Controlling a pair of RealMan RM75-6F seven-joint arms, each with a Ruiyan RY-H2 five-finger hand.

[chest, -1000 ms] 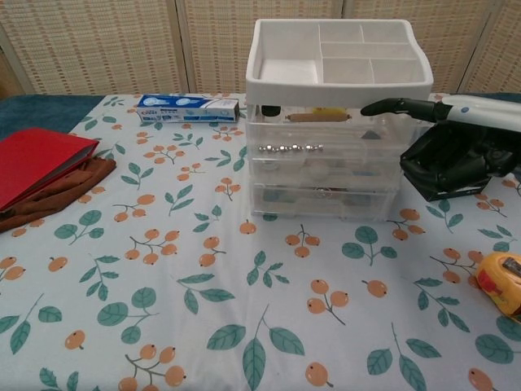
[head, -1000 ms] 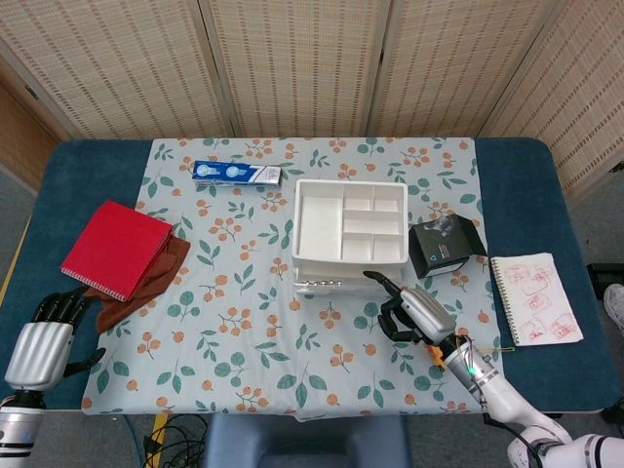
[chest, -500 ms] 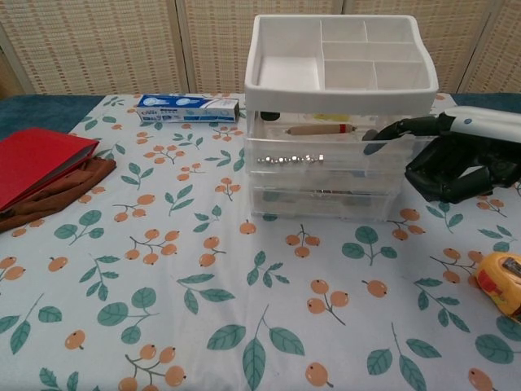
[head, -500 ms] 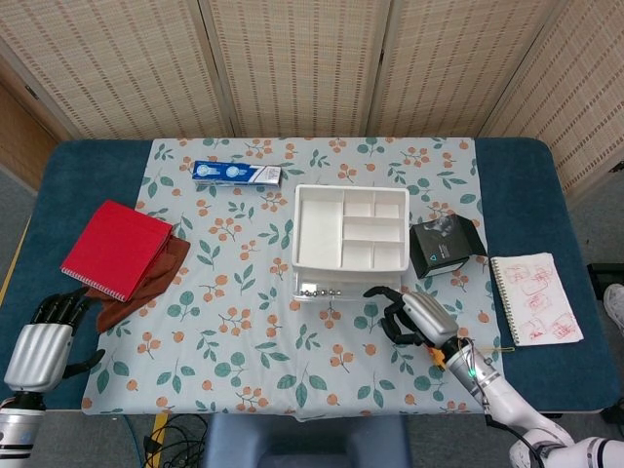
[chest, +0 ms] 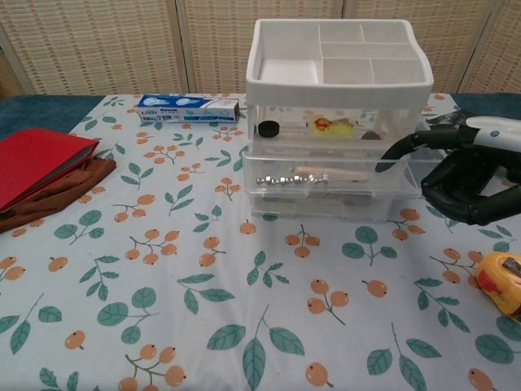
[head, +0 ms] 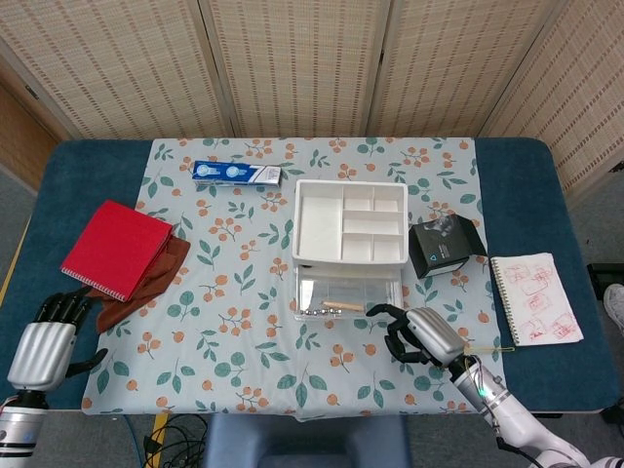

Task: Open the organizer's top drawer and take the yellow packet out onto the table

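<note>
Nearest the robot, the left hand (head: 44, 343) is seen low at the table's near left corner, its fingers spread open with nothing in them, its fingertips close by the red notebook and brown cloth. The right hand (head: 421, 335) is held just in front of the organizer (head: 350, 224), one finger (chest: 396, 150) hooked out to the front right corner of the drawer (head: 348, 294), the others curled under the palm; whether that finger is pressed on the drawer rim or only beside it cannot be told, and nothing is clasped in the hand. A yellow tape measure (chest: 501, 282) lies near the right hand on the flowered cloth (head: 244, 322).

The drawer is drawn out toward the robot, and the opening step is judged to be under way or nearly done. A pen-like stick and a string of small beads are seen inside it. From the chest view the pulled drawer looks to sit below a higher level, where something yellow (chest: 334, 125) is seen behind the clear wall, beside a black round cap. It is judged to be the packet, but its shape is too blurred for certainty, and whether it rests in the pulled drawer or a level above cannot be settled. The next move calls for that to be resolved, then a reach in from above.

Also on the table lie a black box (head: 444, 245), a notepad (head: 534, 298), a red notebook (head: 116, 248) on a brown cloth, and a toothpaste box (head: 236, 174).
</note>
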